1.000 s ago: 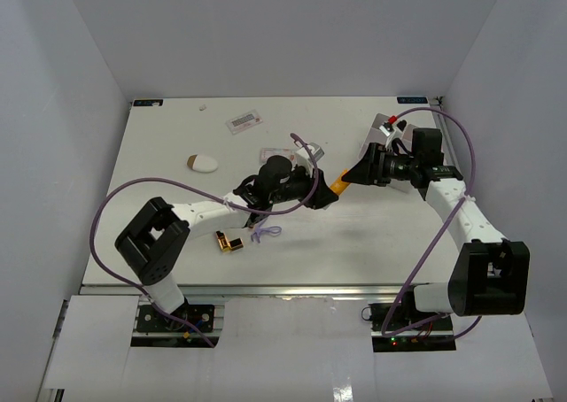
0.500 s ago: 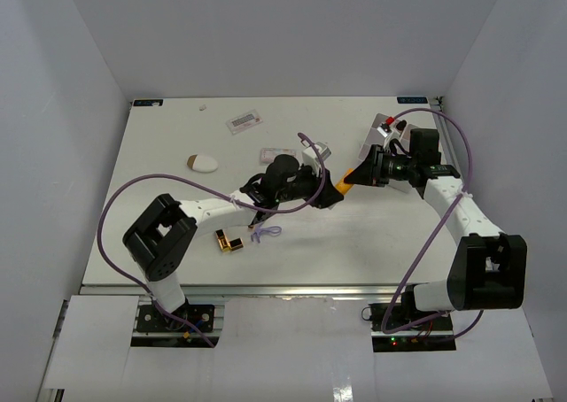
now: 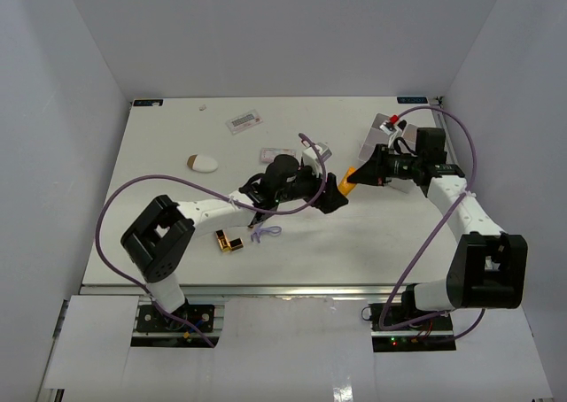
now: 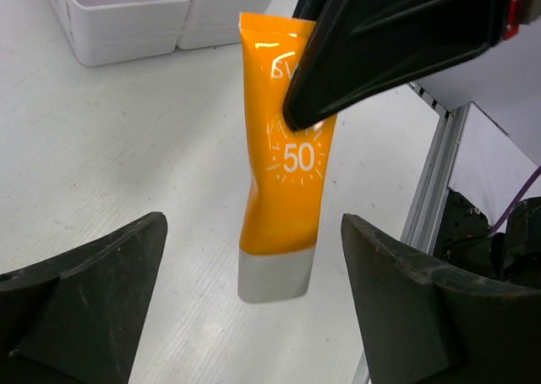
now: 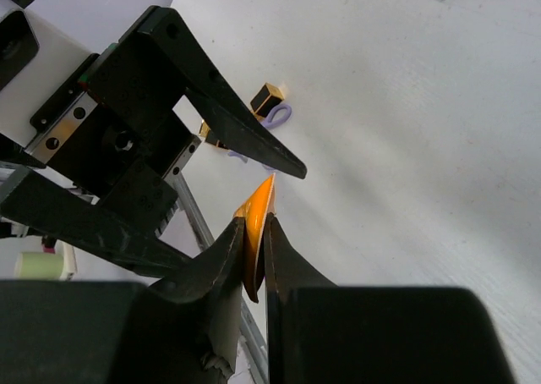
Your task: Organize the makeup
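The orange tube has a big white "50" on it and a pale grey cap at one end. You can find it above the middle of the counter, a bit to the right. Your right end effector is clenched on the flat end of the tube, away from the cap. In the right wrist view the tube shows edge-on, pinched thin between the two black fingers. The cap end points toward your left end effector. That one is released: its jaws are spread wide, one on each side of the tube, and neither touches it. The cap does not rest on the counter.

Behind the tube are the white tray cups, near the right arm. Farther left, two gold lipsticks lie together beside the left arm, with a loop of purple cable next to them. A beige sponge sits well off to the left, and a flat packet lies near the back.
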`<move>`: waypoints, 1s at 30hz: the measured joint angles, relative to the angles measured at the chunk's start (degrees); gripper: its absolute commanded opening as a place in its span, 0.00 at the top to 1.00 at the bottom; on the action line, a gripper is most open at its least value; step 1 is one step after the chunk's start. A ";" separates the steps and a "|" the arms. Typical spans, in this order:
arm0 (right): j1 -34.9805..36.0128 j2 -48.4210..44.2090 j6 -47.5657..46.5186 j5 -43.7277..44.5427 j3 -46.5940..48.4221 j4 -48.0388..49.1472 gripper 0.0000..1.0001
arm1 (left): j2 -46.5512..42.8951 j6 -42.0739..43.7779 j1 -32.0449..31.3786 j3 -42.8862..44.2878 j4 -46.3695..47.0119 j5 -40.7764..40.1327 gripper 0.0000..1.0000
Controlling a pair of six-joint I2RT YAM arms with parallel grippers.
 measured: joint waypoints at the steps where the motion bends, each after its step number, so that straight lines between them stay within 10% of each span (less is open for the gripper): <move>1: -0.30 0.00 -0.98 -0.57 0.36 -0.09 0.92 | -0.54 0.41 -0.02 0.00 -0.32 -0.05 0.02; 12: -4.45 1.79 -25.20 5.64 14.94 -13.75 0.92 | -13.25 9.05 1.55 5.36 -15.26 -3.16 0.02; 19: -5.31 2.21 -37.67 19.87 21.13 -17.72 0.92 | -24.68 13.17 13.36 2.55 -23.67 -2.50 0.02; 30: -5.44 17.06 -41.43 29.04 36.06 -15.12 0.90 | -28.74 13.92 18.01 -7.32 -27.00 -2.81 0.02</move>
